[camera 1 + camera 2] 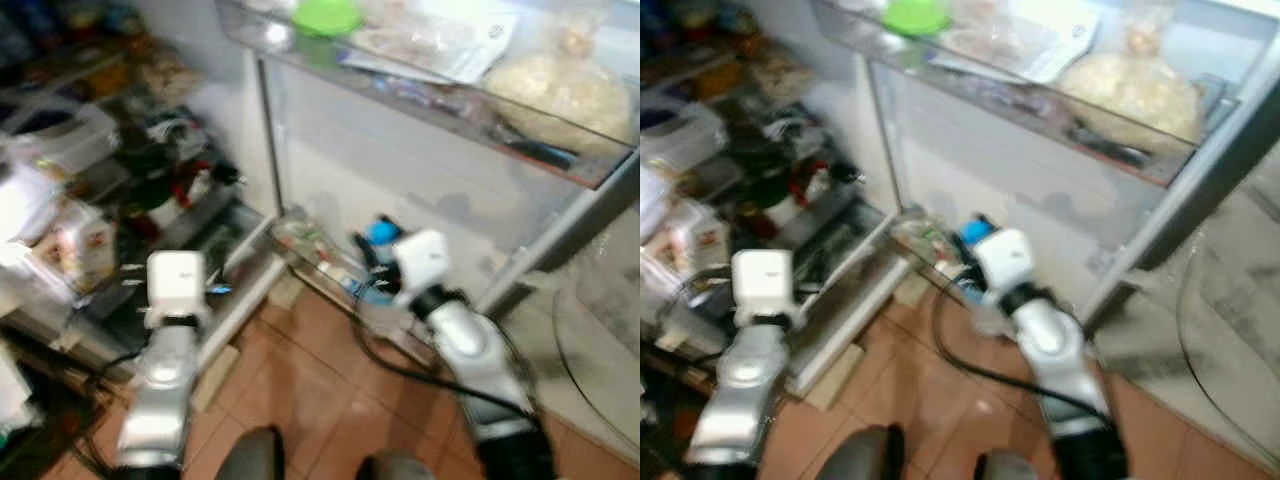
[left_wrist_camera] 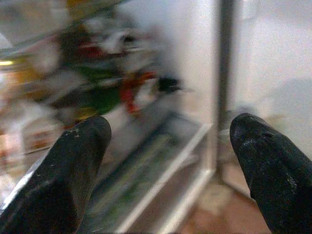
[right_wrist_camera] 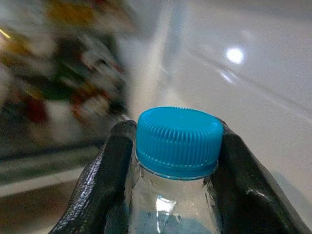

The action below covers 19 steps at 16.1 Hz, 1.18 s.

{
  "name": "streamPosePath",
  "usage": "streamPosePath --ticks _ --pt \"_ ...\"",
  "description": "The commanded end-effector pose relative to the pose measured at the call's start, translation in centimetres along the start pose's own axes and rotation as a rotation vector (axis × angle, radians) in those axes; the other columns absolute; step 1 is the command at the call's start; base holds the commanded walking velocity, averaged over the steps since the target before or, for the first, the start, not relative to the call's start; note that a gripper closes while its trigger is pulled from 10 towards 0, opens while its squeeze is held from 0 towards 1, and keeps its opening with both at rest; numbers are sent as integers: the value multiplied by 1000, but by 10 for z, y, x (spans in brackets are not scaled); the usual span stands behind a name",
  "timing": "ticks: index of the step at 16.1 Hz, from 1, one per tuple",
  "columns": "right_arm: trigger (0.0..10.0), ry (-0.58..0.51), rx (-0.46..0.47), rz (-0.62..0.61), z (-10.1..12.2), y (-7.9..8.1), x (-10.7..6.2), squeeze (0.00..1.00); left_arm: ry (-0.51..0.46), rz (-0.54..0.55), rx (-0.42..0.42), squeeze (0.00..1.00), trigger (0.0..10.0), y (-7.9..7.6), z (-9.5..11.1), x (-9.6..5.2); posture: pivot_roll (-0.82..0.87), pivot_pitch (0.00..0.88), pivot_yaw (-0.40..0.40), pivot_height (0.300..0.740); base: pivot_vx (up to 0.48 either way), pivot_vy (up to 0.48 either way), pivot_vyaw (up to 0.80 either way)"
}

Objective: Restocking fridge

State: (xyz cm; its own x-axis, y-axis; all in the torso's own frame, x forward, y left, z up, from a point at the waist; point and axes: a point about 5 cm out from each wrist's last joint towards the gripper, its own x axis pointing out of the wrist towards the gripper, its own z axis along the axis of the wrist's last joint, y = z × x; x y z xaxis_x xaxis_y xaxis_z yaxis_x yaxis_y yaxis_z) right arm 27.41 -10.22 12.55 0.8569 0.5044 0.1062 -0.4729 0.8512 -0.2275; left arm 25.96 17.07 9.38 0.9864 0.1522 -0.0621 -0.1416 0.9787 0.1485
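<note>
We looked down at an open fridge [image 1: 420,170], the head views blurred. Our right gripper [image 3: 178,161] was clamped on a clear bottle [image 3: 170,204] just under its blue cap [image 3: 178,139], one black finger [image 3: 100,190] pressed against each side of the neck. In the head views that cap [image 1: 381,231] showed just beyond the right wrist, low in front of the fridge's white lower panel and above the narrow ledge along its base. The upper shelf [image 1: 560,160] carried a green lid [image 1: 327,15], flat packets and a pale bagged lump [image 1: 560,85].

Our left gripper [image 2: 170,161] held nothing; its fingers [image 2: 73,170] stood wide apart, pointing toward the fridge's corner post and the crowded racks [image 1: 110,180] at our left. Those racks held dark, red and white items too blurred to name. The left arm [image 1: 165,390] reached forward over the terracotta floor tiles [image 1: 320,400], and a black cable [image 1: 400,370] trailed beside the right arm.
</note>
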Motion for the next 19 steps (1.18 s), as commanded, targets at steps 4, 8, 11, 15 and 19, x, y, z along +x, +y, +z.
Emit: streamPosePath --ticks 4,8,11,15,19 --pt "10000 -44 29 -1 7 2 6 0 26 -3 -29 0 10000 1 -3 -7 47 111 14 740 0 0 388" --pt "10000 -48 33 -14 7 0 6 0 21 -35 -44 0 10000 0 -3 -8 47 116 19 740 159 0 0" --pt "10000 -46 32 -22 6 0 5 0 18 -50 -50 0 10000 -3 -1 -8 43 119 23 740 393 0 0" --pt "10000 -44 37 -23 5 -1 4 0 13 -69 -56 0 10000 -6 0 -7 45 119 20 740 265 0 0" --pt "10000 -45 33 -21 5 -2 5 0 12 -70 -60 0 10000 -6 -1 -6 45 113 17 740 0 0 0"
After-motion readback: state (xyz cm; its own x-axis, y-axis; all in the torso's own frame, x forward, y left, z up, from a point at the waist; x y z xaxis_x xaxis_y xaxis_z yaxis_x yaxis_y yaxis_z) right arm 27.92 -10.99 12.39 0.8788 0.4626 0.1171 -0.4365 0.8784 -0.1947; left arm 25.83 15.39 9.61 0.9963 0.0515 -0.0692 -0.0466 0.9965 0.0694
